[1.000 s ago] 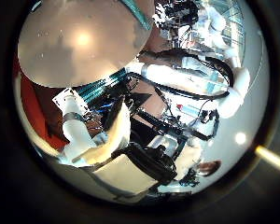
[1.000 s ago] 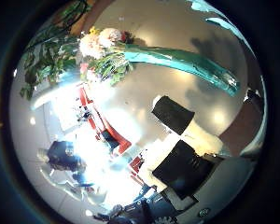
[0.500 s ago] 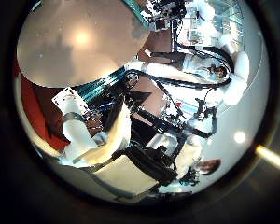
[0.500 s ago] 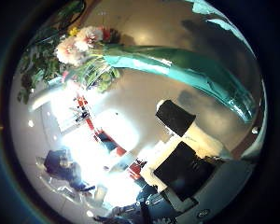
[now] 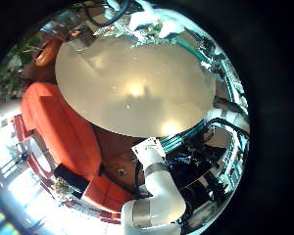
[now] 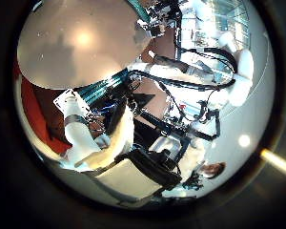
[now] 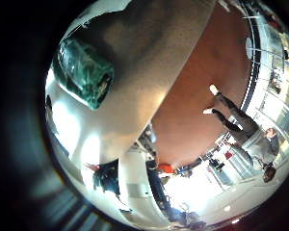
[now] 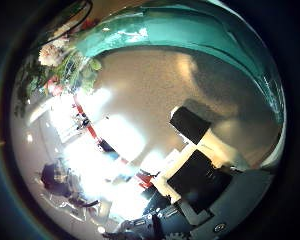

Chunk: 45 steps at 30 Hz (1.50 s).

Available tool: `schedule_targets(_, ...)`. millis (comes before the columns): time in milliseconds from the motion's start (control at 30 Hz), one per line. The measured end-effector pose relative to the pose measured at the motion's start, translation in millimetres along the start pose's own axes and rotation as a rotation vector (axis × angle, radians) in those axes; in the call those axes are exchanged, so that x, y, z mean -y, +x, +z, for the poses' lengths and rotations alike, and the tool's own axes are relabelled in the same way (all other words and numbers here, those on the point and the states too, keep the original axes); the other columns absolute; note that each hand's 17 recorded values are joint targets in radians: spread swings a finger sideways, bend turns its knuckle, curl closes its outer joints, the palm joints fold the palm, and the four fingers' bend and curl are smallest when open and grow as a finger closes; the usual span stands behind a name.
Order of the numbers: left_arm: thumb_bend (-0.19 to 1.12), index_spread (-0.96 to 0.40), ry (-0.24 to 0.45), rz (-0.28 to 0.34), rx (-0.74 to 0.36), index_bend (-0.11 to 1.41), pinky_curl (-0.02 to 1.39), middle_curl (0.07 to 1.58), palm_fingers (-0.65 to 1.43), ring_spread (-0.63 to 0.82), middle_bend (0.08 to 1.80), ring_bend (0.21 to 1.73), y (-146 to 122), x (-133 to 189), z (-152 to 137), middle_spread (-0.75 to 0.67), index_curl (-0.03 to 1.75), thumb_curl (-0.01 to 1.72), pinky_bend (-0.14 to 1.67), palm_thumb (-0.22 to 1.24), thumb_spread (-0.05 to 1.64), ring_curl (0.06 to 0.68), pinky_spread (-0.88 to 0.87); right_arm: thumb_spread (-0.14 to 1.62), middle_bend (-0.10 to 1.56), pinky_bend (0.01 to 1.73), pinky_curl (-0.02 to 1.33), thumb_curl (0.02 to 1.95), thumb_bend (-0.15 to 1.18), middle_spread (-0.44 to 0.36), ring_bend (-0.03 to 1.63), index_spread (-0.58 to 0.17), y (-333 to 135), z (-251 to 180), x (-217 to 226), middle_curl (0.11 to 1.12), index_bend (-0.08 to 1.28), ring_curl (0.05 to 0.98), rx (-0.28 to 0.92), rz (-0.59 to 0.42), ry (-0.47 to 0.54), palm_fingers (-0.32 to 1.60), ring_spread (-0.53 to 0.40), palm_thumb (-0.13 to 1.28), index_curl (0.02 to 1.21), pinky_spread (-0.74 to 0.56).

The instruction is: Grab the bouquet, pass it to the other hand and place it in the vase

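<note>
right hand [image 8: 205, 165] closing in on the bouquet [image 8: 140, 45] for pickup, fingers loose w/ nothing held; next: curl round its wrap

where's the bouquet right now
In the right thumb side palm view the bouquet fills the edge close to that palm, its teal wrap over the round table and its flowers pointing off the table.
</note>
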<state>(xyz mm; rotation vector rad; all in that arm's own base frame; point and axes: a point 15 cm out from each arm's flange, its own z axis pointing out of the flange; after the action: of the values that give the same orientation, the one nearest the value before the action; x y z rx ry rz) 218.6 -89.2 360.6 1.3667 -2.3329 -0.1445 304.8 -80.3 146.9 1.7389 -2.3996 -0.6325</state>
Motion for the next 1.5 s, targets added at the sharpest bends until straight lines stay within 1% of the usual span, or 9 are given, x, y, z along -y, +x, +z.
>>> schedule_targets(133,-0.02,0.01,0.002,0.000,0.001,0.39,0.22,0.33,0.15,0.56,0.19,0.37,0,0,-1,0.40,0.47,0.33,0.17,0.35,1.14,0.207,0.52,1.03,0.51,0.62,0.12,0.44,-0.01,-0.127,0.92,-0.259,8,1,-1,0.51,0.18,0.320,-0.055,0.011,-0.007,0.55,-0.192,0.69,0.37,0.05)
schedule_targets(267,-0.02,0.01,0.001,0.001,0.001,0.39,0.21,0.33,0.15,0.56,0.19,0.37,0,0,-1,0.40,0.47,0.33,0.17,0.35,1.14,0.208,0.52,1.01,0.58,0.83,0.15,0.46,-0.01,-0.211,1.04,-0.356,11,1,-2,0.57,0.21,0.366,-0.121,0.016,-0.012,0.94,-0.270,0.77,0.40,-0.25)
schedule_targets(300,-0.02,0.01,0.001,0.002,0.000,0.39,0.21,0.33,0.15,0.56,0.19,0.37,0,0,0,0.40,0.47,0.33,0.17,0.35,1.14,0.208,0.52,1.01,0.62,0.87,0.16,0.47,0.00,-0.228,1.06,-0.384,11,1,-2,0.59,0.26,0.377,-0.131,0.014,-0.012,1.07,-0.278,0.80,0.42,-0.31)
schedule_targets(400,-0.02,0.01,-0.002,0.005,-0.002,0.39,0.21,0.33,0.15,0.56,0.19,0.37,-1,-1,0,0.40,0.47,0.33,0.17,0.35,1.14,0.209,0.52,0.99,0.72,1.02,0.24,0.49,0.00,-0.264,1.12,-0.435,8,0,-1,0.67,0.43,0.441,-0.155,0.013,-0.007,1.23,-0.281,0.86,0.53,-0.38)
schedule_targets(567,-0.02,0.01,0.007,0.002,-0.001,0.39,0.21,0.33,0.15,0.56,0.19,0.37,-1,-1,-3,0.40,0.47,0.33,0.17,0.35,1.14,0.209,0.52,0.94,0.91,1.29,0.37,0.53,0.00,-0.293,1.24,-0.468,6,-13,16,0.80,0.73,0.522,-0.186,0.015,0.080,1.23,-0.271,0.96,0.72,-0.32)
schedule_targets(667,-0.02,0.01,0.009,0.000,-0.001,0.39,0.21,0.33,0.15,0.56,0.19,0.37,-2,-2,-4,0.40,0.47,0.33,0.17,0.35,1.14,0.210,0.52,0.92,1.05,1.37,0.43,0.57,0.03,-0.283,1.29,-0.449,4,-31,32,0.87,0.88,0.563,-0.194,0.013,0.189,1.22,-0.261,1.06,0.82,-0.29)
schedule_targets(833,-0.02,0.01,0.016,0.000,0.000,0.39,0.21,0.33,0.15,0.56,0.19,0.37,-3,-1,-6,0.40,0.47,0.32,0.17,0.35,1.15,0.210,0.52,0.90,1.19,1.43,0.49,0.66,0.08,-0.249,1.38,-0.397,1,-78,54,0.92,1.03,0.625,-0.191,0.000,0.395,1.17,-0.241,1.16,0.91,-0.23)
schedule_targets(1233,-0.02,0.01,0.033,0.004,-0.013,0.39,0.21,0.32,0.15,0.56,0.19,0.36,-2,-3,-13,0.40,0.47,0.32,0.17,0.35,1.15,0.211,0.52,0.88,1.31,1.45,0.59,0.82,0.07,-0.181,1.45,-0.307,17,-164,11,0.93,1.13,0.690,-0.171,-0.038,0.645,1.12,-0.208,1.17,0.97,-0.18)
schedule_targets(1500,-0.02,0.01,0.056,0.017,-0.045,0.39,0.21,0.33,0.16,0.56,0.19,0.37,3,5,-20,0.39,0.47,0.32,0.17,0.35,1.15,0.212,0.52,0.86,1.33,1.41,0.63,0.89,0.05,-0.160,1.46,-0.277,-13,-213,-17,0.90,1.14,0.701,0.087,-0.097,0.778,1.12,-0.198,1.16,0.97,-0.17)
